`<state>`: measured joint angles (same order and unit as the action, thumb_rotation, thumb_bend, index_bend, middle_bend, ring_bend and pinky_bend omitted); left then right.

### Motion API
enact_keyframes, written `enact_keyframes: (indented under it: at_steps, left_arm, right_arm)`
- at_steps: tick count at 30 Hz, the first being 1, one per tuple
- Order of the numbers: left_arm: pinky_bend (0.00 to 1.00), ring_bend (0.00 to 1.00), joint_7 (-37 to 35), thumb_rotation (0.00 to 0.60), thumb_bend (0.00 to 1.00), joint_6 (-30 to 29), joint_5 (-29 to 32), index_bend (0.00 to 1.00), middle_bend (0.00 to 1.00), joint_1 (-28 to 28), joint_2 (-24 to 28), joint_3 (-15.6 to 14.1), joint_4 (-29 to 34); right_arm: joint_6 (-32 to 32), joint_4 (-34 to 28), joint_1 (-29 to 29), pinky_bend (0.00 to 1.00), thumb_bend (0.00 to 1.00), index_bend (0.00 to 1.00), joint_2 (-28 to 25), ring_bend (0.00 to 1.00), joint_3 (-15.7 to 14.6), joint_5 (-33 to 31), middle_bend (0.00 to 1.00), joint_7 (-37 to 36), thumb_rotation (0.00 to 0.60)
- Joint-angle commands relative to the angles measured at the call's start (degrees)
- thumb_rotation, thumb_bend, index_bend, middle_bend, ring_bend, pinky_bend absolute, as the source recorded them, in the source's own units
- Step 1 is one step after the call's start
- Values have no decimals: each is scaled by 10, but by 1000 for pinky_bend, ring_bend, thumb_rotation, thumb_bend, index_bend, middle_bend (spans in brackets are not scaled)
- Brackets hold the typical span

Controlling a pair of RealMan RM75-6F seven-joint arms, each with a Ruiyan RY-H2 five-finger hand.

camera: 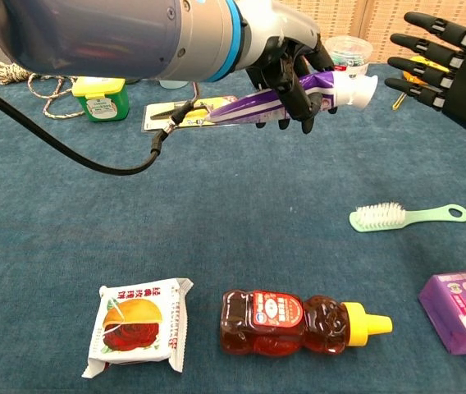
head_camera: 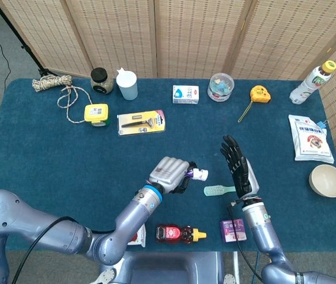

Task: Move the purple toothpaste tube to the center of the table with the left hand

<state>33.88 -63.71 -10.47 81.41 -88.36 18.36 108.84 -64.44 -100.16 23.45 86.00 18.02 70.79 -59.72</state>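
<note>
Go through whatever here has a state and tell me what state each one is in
purple toothpaste tube: capped, held off the table
left hand: grips the tube
right hand: raised, fingers spread, holds nothing
honey bottle: lying on its side, capped
white bottle: upright, capped
bowl: upright
</note>
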Motion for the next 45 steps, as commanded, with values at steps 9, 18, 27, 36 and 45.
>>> enact_keyframes:
  at_steps: [9, 18, 27, 36, 45]
  left_arm:
    - [558, 473, 12, 600, 1000, -14, 0, 478, 485, -5, -5, 5, 6]
    - [558, 473, 27, 600, 1000, -38, 0, 478, 485, -6, -17, 10, 6]
    - [559, 474, 40, 600, 1000, -57, -1, 478, 487, -9, -33, 16, 0]
    - [575, 474, 53, 600, 1000, -76, -11, 478, 487, -9, -59, 25, -13]
    - [586, 475, 69, 600, 1000, -85, -11, 478, 487, -8, -81, 36, -25]
  right_arm:
    - [-11, 7, 17, 0, 0, 0, 53, 0, 19, -39, 0, 90, 71]
    - [-14, 13, 16, 0, 0, 0, 71, 0, 29, -51, 0, 121, 73]
    - [-15, 14, 12, 0, 0, 0, 78, 0, 38, -57, 0, 131, 74]
    - [-4, 5, 6, 0, 0, 0, 77, 0, 48, -59, 0, 116, 76]
    - [0, 7, 3, 0, 0, 0, 80, 0, 50, -56, 0, 118, 74]
